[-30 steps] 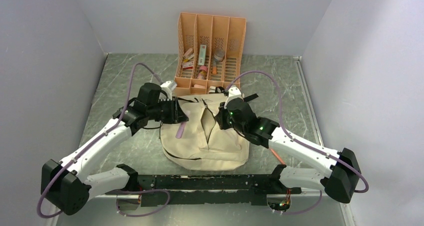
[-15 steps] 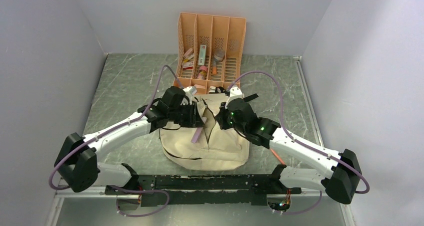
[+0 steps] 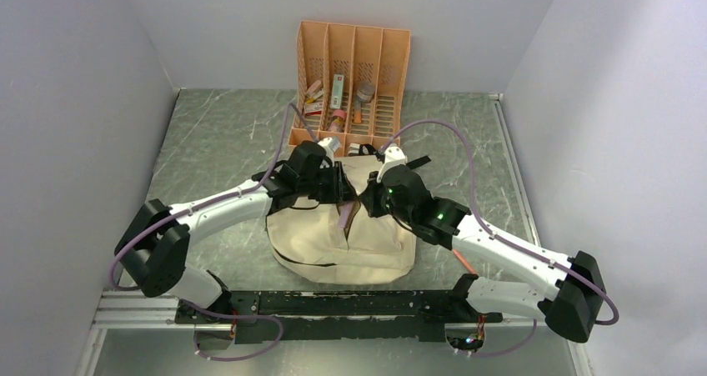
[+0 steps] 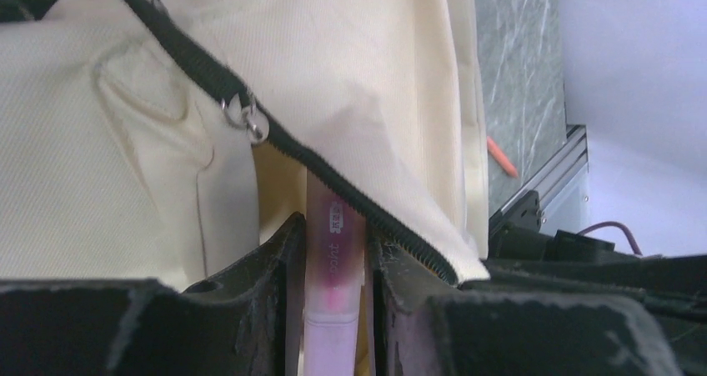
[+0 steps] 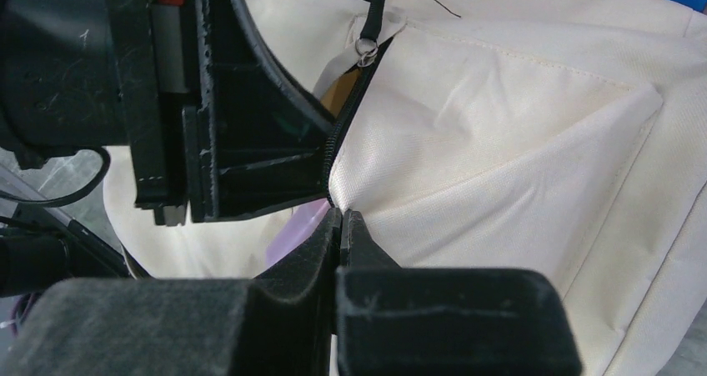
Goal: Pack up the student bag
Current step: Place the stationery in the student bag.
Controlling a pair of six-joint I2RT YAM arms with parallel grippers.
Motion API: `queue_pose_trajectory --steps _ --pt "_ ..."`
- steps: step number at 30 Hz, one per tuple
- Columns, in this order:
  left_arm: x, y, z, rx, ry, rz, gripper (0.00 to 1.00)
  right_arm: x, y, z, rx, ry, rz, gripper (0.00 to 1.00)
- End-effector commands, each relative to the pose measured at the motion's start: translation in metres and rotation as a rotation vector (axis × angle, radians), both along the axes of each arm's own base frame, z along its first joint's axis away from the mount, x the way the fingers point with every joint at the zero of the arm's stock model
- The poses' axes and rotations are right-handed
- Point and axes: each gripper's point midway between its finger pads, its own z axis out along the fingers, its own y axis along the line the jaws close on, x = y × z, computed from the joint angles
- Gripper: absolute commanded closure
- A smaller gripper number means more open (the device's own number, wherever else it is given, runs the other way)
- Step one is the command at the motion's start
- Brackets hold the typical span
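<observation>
1. Now we are holding a pink pen (image 4: 332,309) in the left gripper (image 4: 333,238), its tip pointing into the zipper opening.
2. Our right gripper (image 5: 342,226) is pinching the opening's edge, fully closed on fabric.
3. The student bag (image 3: 367,247) is lying just before the orange organiser (image 3: 354,59).
4. We are advising: push the pen deep before releasing.

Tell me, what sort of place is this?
Probably a robotics lab test booth, not a classroom: plain grey walls box in a marbled table, a left arm and right arm are bolted at its near edge, and a cream backpack and orange desk organiser sit as props.
</observation>
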Motion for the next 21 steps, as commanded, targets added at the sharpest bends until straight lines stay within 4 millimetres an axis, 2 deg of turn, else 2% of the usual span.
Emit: queue_pose_trajectory --steps 1,3,5,9,14,18,21 --pt "0.026 -0.025 0.030 -0.115 -0.100 0.062 0.95 0.003 -0.001 0.015 0.051 -0.039 -0.011 1.00" --pt "0.027 -0.031 0.027 -0.134 -0.093 0.062 0.95 0.003 0.000 0.014 0.053 -0.038 -0.009 1.00" --pt "0.026 -0.037 0.023 -0.137 -0.085 0.051 0.91 0.003 0.000 0.013 0.048 -0.036 -0.008 1.00" --pt "0.020 -0.043 0.018 -0.133 -0.072 0.035 0.66 0.003 -0.002 0.013 0.049 -0.039 -0.013 1.00" --pt "0.015 -0.037 0.018 -0.113 -0.087 0.033 0.50 0.005 -0.004 0.015 0.043 -0.047 -0.022 1.00" --pt "0.011 -0.034 0.017 -0.105 -0.084 0.020 0.48 0.005 -0.003 0.013 0.030 -0.045 -0.020 1.00" --pt "0.008 -0.031 0.017 -0.101 -0.083 0.022 0.52 0.005 -0.003 0.014 0.034 -0.047 -0.020 1.00"
